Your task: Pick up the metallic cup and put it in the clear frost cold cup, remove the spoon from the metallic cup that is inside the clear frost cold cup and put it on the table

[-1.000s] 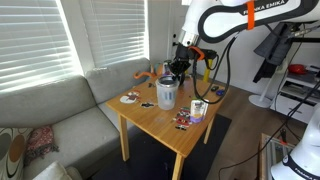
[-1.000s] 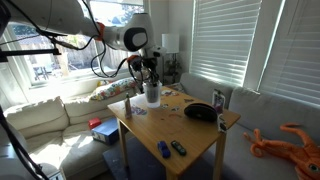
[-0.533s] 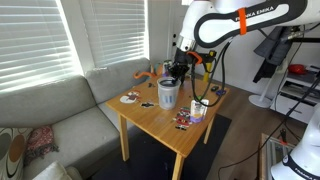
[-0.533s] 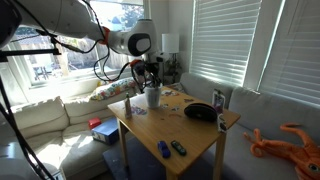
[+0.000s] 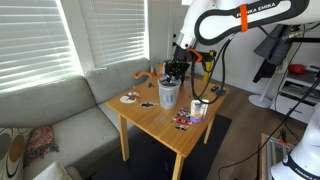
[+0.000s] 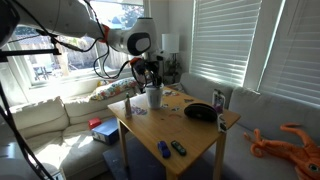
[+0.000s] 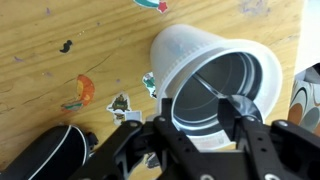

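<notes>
Gripper: in the wrist view the gripper (image 7: 195, 120) hangs right over the mouth of the cups, coming straight down from the arm in an exterior view (image 5: 176, 71).
Fingers: spread apart, one on each side of the opening, with nothing clamped between them; I cannot tell whether a tip touches the spoon.
Spoon: a thin spoon (image 7: 213, 90) lies slanted across the inside of the metal cup.
Metal cup: the metal cup (image 7: 240, 72) sits nested inside the frost cup, with only its grey inner wall showing.
Frost cup: the frost cup (image 7: 180, 48) stands upright on the table, near its middle in an exterior view (image 5: 167, 94) (image 6: 153, 97).
Table: the table (image 7: 100, 40) is light wood dotted with small coloured stickers. A black rounded object (image 7: 50, 160) lies near the cup.
Other things on it: a small white container (image 5: 198, 108) stands near the front corner in an exterior view. The black case (image 6: 200, 112) is the rounded object near the cups.
Floor: a dark rug (image 5: 150, 160) lies under the thin legs.
Sofa: a grey sofa (image 5: 55, 125) runs just beside the table, and an orange toy (image 6: 290, 140) lies on it.
Windows: white blinds (image 6: 240, 45) are lowered and sunlight falls across the room.
</notes>
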